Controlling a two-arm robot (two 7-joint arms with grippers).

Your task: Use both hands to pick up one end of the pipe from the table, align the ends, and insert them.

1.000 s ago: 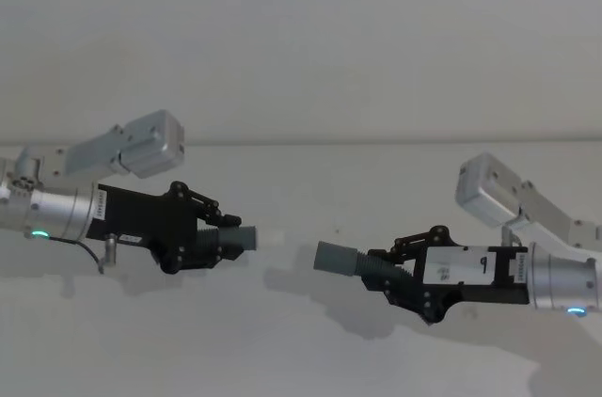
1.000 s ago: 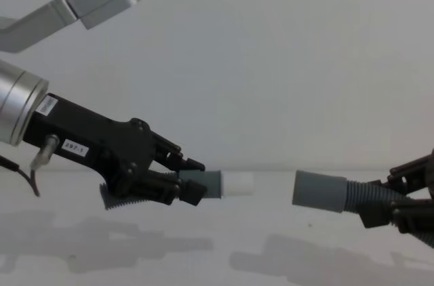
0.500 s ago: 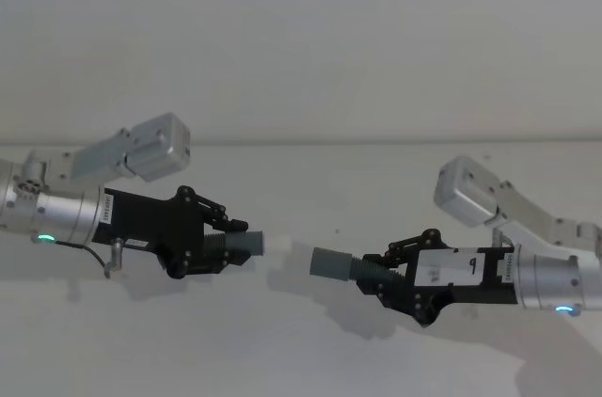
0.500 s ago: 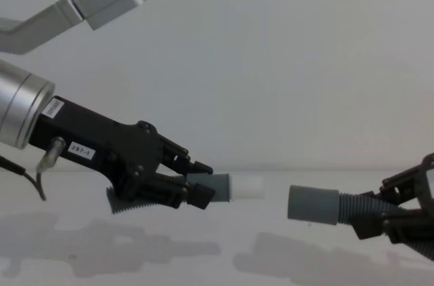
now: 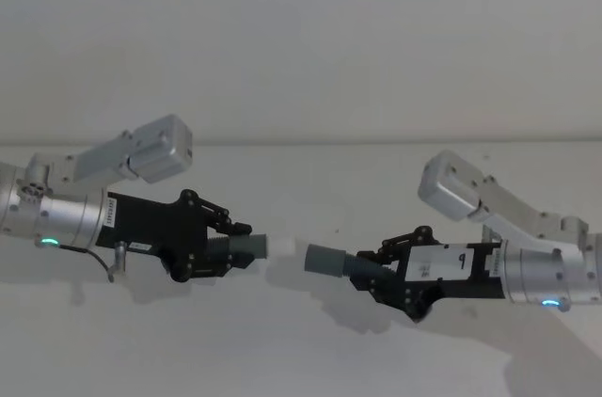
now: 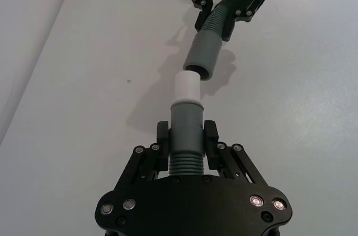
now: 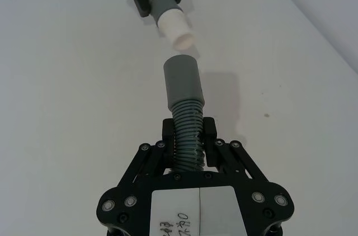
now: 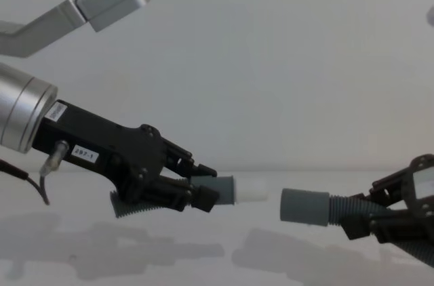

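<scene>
Left gripper [image 8: 193,188] holds white-tipped cuff [image 8: 237,189] near socket cuff [image 8: 304,206].

plain pale wall [image 5: 301,39], soft shadows

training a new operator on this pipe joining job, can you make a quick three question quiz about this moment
1. True or false: the white tip is already inside the wider socket.
2. Which gripper holds the hose with the white tip? A) left gripper B) right gripper C) neither
3. Fill in: both hose pieces are held above the ____, with their cuffs facing each other.

Key:
1. False. A gap separates the tip and the socket; in the chest view the socket sits slightly lower.
2. A. The left gripper is shut on that hose's grey cuff; the right gripper is shut on the ribbed part of the socket hose.
3. table
</scene>
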